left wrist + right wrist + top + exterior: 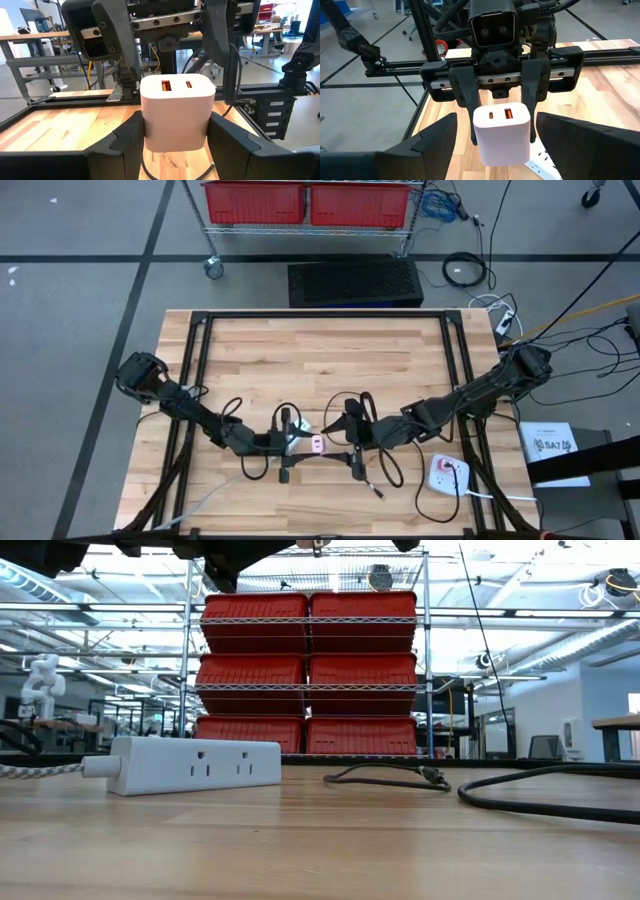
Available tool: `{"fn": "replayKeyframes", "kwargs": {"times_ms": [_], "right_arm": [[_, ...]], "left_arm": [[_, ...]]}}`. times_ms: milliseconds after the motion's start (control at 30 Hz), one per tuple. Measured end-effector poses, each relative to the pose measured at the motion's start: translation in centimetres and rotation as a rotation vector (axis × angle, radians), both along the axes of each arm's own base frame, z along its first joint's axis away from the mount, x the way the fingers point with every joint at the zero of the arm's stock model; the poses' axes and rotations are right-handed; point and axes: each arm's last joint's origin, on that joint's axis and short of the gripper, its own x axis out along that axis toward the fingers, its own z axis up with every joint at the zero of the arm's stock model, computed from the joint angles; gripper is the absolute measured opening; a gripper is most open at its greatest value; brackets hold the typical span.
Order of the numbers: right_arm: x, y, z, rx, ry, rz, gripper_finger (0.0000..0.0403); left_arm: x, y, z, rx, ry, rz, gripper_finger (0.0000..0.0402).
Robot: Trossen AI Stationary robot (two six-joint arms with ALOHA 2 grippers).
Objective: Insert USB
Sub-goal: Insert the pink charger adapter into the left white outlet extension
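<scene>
Left wrist view: left gripper (175, 142) around white charger (176, 112).

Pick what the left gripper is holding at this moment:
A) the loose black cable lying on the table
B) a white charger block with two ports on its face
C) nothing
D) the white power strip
B: in the right wrist view the left gripper has its fingers on both sides of the white charger block, whose two ports face the camera, lifted off the wooden table.

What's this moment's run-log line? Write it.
left gripper: fingers holding charger | right gripper: open, empty, facing charger | insertion: not done
</scene>
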Motion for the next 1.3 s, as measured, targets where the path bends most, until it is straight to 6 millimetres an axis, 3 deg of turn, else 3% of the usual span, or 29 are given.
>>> {"fn": "replayKeyframes", "kwargs": {"times_ms": [1300], "right_arm": [[0.05,-0.08,0.07,-0.024,-0.004,0.006,0.0263]], "left_arm": [[0.01,0.0,-0.06,0.002,0.004,0.0,0.0186]]}}
